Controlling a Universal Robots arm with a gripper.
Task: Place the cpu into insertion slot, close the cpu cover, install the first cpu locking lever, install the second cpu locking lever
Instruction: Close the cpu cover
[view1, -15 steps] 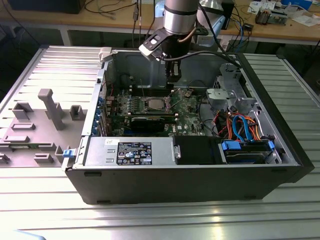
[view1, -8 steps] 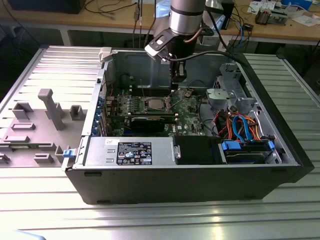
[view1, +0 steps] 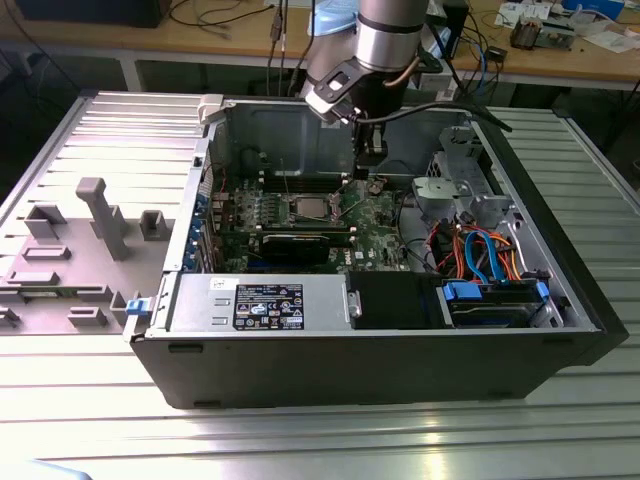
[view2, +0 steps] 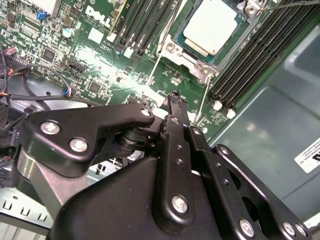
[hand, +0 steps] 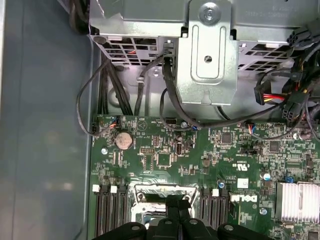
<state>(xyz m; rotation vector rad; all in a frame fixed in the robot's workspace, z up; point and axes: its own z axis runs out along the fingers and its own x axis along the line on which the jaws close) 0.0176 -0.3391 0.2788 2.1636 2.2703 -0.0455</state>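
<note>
Step in hand: first locking lever, by judgement; chip already seated, cover seemingly down, both wires not yet latched.
Need of this step: by judgement, exact fingertip contact on a thin, springy wire and a steady push, with no slip toward the memory slots.
Tool: black metal linkage gripper (hand: 177, 201), fingers drawn together, narrow, holding nothing.
Tool contact: hangs low over the board, tip just beside the thin silvery wire lever (view2: 204, 100); touching or apart, cannot tell.
Other wire: second thin silvery wire lever (view2: 152, 75), raised at the socket's other side.
Chip: small flat square cpu with silvery metal top (view2: 212, 27), lies level inside the socket.
Socket: square insertion slot with metal rim (view2: 179, 52), between the two wires.
Cover: silvery sheet-metal cpu cover frame (view2: 236, 42), seems to lie flat around the chip; fully down or not, cannot tell.
Beside: long black memory slots (view2: 260, 42), on both sides of the socket.
Farther: green motherboard (hand: 165, 160), then grey metal drive cage (hand: 207, 55).
</note>
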